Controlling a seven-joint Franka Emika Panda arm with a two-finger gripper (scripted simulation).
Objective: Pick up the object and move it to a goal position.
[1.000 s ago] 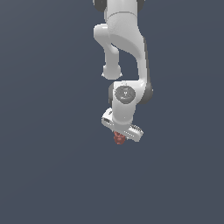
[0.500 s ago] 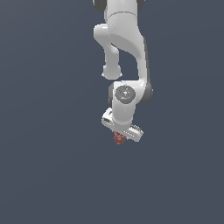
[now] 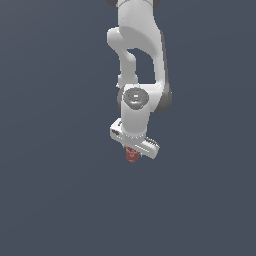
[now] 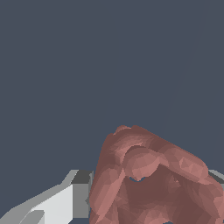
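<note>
Carrying the small dark-red lumpy object (image 3: 131, 155), shaped like two stacked knobs, is the step we judge to be in hand. It sits just under the white end effector (image 3: 133, 152), clamped between the fingers (image 4: 65, 203) and filling the lower middle and right of the wrist view (image 4: 148, 179). No goal marker shows, nor any table. We should hold the grip firm and move smoothly, since so wide a lump could twist loose.

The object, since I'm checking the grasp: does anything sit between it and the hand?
Nothing visible does. The dark-red object hangs directly under the white hand, and in the wrist view it fills the space beside one finger. No goal marker shows in either view.
</note>
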